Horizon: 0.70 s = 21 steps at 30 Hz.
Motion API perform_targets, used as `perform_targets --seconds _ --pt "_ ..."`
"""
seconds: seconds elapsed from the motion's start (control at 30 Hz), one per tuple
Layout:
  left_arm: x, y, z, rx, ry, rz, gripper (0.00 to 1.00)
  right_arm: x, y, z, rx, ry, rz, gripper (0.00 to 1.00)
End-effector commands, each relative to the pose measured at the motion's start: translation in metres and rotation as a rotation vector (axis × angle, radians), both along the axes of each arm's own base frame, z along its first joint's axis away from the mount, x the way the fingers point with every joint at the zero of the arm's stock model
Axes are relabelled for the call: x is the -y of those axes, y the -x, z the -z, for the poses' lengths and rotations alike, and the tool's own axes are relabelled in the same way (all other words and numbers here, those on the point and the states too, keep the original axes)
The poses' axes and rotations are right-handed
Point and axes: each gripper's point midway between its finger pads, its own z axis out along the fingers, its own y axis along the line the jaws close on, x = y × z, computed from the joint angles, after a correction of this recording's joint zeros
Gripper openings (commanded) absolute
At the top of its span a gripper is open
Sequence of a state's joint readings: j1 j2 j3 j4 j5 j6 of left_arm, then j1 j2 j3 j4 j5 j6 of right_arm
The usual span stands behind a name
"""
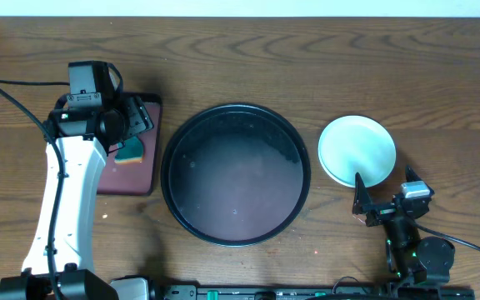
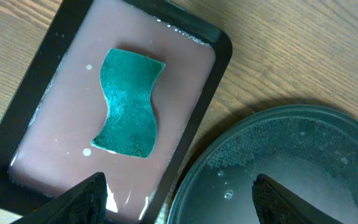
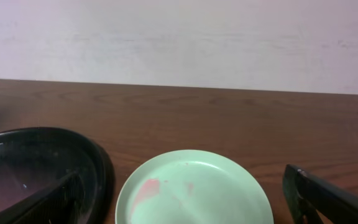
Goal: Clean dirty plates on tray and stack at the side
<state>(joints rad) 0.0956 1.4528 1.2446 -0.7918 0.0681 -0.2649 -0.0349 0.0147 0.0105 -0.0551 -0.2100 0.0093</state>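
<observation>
Overhead, the plates (image 1: pixel 357 150) sit as a pale round stack on the wooden table (image 1: pixel 248 58), just right of the tray (image 1: pixel 167 179) and apart from it. How many lie there I cannot tell. From the right wrist view, the uppermost one is mint-green, with a faint red smear left of its middle. The round black tray carries a thin wet film and a few droplets. Just near of the stack, the right gripper (image 1: pixel 386 196) has its fingers spread wide and grips nothing. Close on the tray's left lies a dark red rectangular tray (image 1: pixel 140 177) with a green sponge (image 2: pixel 128 102) flat on its wet floor. The left gripper (image 2: pixel 179 205) hovers above that red tray, fingers wide apart and bare.
</observation>
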Motion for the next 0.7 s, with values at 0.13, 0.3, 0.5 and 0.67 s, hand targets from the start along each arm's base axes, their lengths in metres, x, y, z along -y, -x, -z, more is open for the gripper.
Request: perform_targets --seconds 0.13,0.3,0.5,0.67 --pt "-0.002 0.004 0.005 0.010 -0.015 -0.003 0.75 -0.002 0.001 0.000 0.009 0.014 -0.013 0.99" --pt "0.011 0.007 -0.004 0.237 -0.021 0.097 0.75 -0.002 0.001 0.000 0.009 0.014 -0.013 0.99" --pt "0.018 0.036 -0.009 0.497 -0.077 0.160 0.75 -0.002 0.001 0.000 0.009 0.014 -0.013 0.99" --pt "0.025 0.062 -0.011 0.671 -0.136 0.216 0.75 -0.002 0.001 0.000 0.009 0.014 -0.013 0.99"
